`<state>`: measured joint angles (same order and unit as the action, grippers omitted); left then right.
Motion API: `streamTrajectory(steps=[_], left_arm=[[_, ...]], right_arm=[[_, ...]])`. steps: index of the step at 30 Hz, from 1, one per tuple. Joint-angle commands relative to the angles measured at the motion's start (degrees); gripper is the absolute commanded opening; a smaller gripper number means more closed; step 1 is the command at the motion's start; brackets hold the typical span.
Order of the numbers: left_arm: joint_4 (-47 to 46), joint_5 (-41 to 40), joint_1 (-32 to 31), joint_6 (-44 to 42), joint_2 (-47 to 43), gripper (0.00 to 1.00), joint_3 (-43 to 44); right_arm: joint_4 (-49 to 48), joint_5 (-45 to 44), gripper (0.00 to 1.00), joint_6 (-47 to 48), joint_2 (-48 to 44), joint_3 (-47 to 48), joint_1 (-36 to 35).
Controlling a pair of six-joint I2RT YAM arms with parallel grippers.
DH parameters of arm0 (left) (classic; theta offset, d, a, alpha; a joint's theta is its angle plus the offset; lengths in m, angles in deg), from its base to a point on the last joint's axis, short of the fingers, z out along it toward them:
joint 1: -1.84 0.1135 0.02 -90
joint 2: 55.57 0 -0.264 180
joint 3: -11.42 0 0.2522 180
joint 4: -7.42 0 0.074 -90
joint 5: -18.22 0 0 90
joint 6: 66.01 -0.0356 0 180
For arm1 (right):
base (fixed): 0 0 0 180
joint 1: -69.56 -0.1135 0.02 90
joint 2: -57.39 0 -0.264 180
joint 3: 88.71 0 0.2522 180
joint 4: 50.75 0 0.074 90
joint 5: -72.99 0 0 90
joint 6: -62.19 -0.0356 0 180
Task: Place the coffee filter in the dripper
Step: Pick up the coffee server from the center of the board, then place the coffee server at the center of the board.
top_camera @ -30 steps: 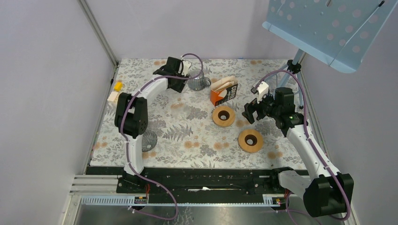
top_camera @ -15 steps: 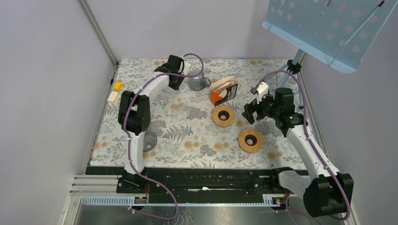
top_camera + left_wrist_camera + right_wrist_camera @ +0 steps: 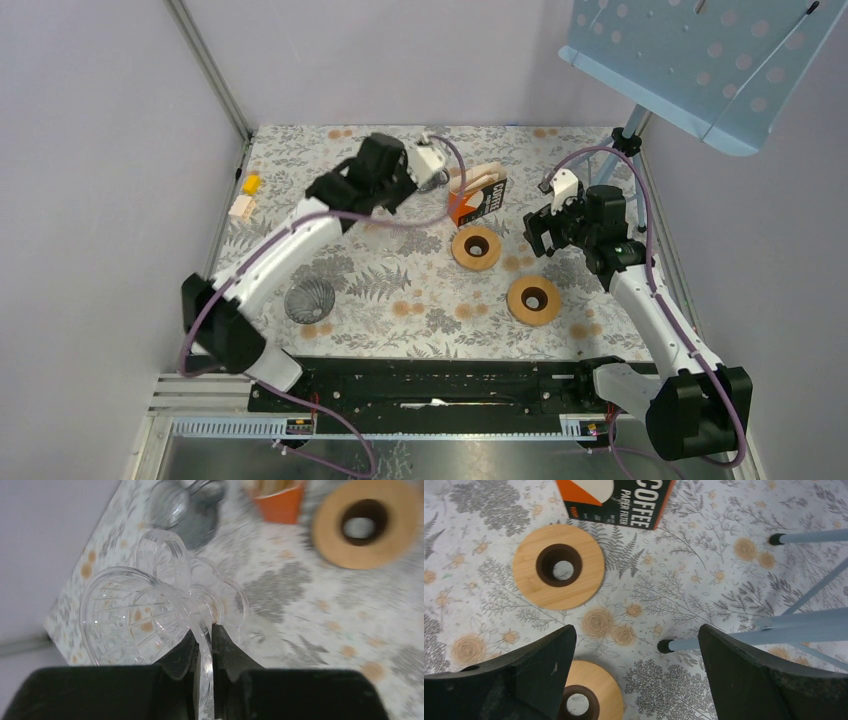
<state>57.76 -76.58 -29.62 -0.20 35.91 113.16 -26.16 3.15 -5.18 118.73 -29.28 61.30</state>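
Showing an early stage: left gripper (image 3: 204, 630) clamped on the clear dripper (image 3: 132, 611), right gripper (image 3: 636, 652) agape and empty, filters (image 3: 480, 177) in their box (image 3: 629, 496), none yet placed.

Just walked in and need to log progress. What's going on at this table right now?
The left claw is clamped on a clear dripper, holding it tipped sideways. The right claw is open and empty, hovering over the wooden rings near the box of coffee filters. No filter is in the dripper yet.
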Motion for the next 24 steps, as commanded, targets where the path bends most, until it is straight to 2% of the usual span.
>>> streamTrajectory(steps=[1,5,10,17,24], left_arm=[[-0.62,-1.45,-10.01,-4.02,-8.03,0.0,-9.33],[-1.84,-1.12,-19.39,-2.97,-12.05,0.0,-17.29],[-9.95,-3.01,-26.93,-3.61,-14.02,0.0,-27.51],[-16.71,-0.83,-28.99,-1.05,-11.52,0.0,-33.36],[-24.35,-1.98,-30.6,-0.64,-10.09,0.02,-39.4]], right_arm=[[-3.79,-7.13,0.98,-2.22,1.21,0.59,-0.21],[-4.7,-8.65,0.98,-2.45,1.67,0.37,-0.08],[-4.52,-7.37,0.98,-3.38,1.14,0.57,1.28],[-1.11,-0.1,0.98,-0.71,-0.01,0.85,2.45],[5.04,0.58,0.98,3.33,0.67,2.01,2.45]])
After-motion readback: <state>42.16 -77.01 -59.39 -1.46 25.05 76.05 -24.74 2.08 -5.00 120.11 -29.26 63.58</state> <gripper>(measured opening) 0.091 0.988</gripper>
